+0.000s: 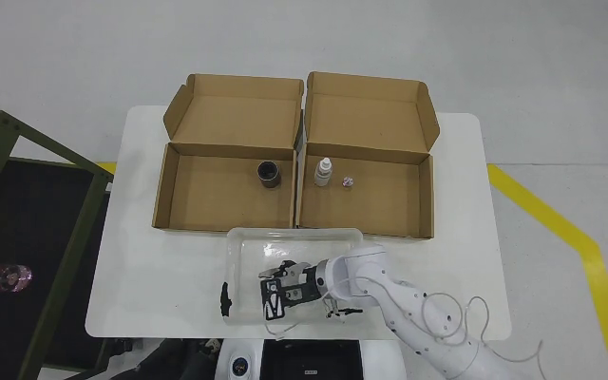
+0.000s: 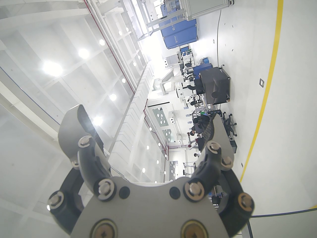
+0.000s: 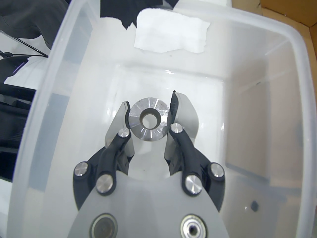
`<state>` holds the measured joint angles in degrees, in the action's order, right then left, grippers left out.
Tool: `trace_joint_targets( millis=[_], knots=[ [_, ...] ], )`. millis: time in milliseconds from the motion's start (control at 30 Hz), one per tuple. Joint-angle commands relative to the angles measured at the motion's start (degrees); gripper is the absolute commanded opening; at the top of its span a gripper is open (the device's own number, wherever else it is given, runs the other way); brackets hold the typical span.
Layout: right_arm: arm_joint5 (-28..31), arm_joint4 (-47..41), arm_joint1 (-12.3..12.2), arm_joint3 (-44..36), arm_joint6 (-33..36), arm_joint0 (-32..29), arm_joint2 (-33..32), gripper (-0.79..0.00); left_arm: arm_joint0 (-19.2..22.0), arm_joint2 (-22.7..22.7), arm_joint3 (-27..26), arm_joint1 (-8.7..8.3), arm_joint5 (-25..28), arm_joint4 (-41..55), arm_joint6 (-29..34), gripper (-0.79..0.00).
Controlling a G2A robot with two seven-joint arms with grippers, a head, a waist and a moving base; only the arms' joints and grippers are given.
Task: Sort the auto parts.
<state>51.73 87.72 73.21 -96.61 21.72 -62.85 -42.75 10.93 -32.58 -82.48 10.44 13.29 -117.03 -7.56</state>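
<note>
A clear plastic bin stands at the table's front edge, and my right gripper is down inside it. In the right wrist view a silver metal ring with a centre hole sits between the fingers, which touch it on both sides; my right gripper is shut on it. The left cardboard box holds a dark cylinder. The right cardboard box holds a small white bottle and a small round part. My left gripper points out across the room, open and holding nothing.
Black tape and a white patch are stuck on the bin's far wall. A small dark speck lies on the bin floor. Both box lids stand open at the back. Bare table lies left of the boxes.
</note>
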Motion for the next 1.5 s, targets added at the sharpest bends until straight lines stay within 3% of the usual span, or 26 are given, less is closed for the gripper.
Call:
trace_joint_targets(
  millis=[0, 900, 1467],
  knots=[
    [-0.1, -0.8, 0.0, -0.7, -0.5, 0.3, -0.3, -0.785, 0.0, 0.0, 0.0, 0.0, 0.0, 0.0, 0.0, 0.0],
    [-3.9, -8.4, -0.3, -9.2, -7.2, 3.6, -5.3, -0.785, 0.0, 0.0, 0.0, 0.0, 0.0, 0.0, 0.0, 0.0],
    [-9.3, -11.7, 0.6, -8.0, -9.1, 8.1, -5.9, -0.785, 0.0, 0.0, 0.0, 0.0, 0.0, 0.0, 0.0, 0.0]
  ],
)
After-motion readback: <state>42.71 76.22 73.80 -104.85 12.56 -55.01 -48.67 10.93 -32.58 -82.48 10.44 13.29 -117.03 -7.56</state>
